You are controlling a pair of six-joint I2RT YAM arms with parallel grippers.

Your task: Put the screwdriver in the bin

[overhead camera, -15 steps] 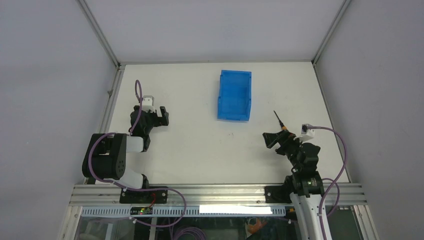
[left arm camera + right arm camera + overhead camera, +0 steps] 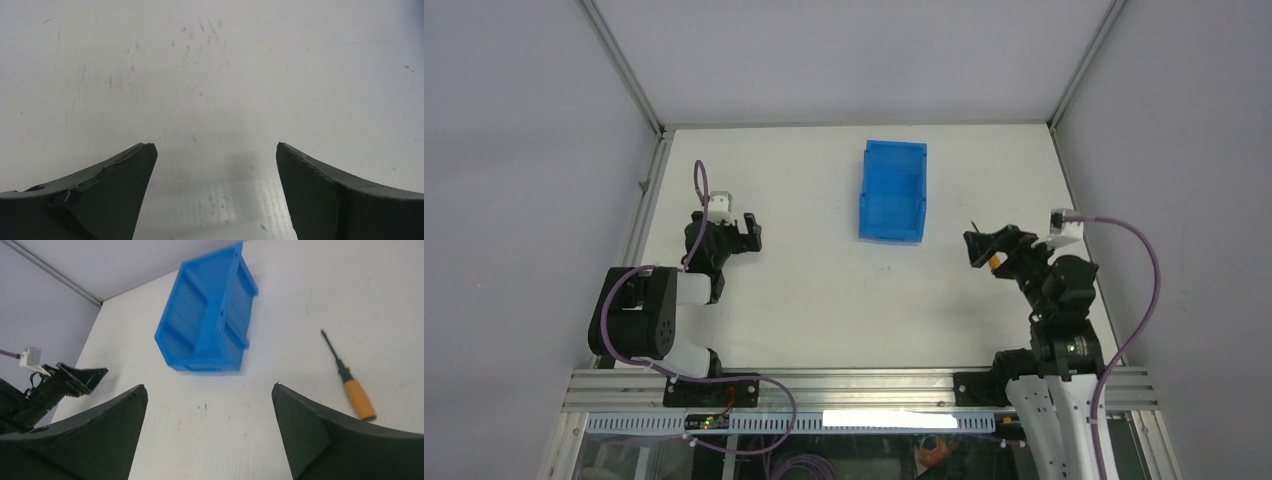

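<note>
Hovering right hand (image 2: 208, 387) spread, empty; screwdriver (image 2: 350, 377) lies on table (image 2: 300, 290) off-centre, outside its gap. Risk: descent clips slim handle, rolls it away from bin (image 2: 210, 325). Left hand (image 2: 215, 147) spread too.

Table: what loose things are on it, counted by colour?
Blue: 1, the bin
Orange and black: 1, the screwdriver
Total: 2
</note>
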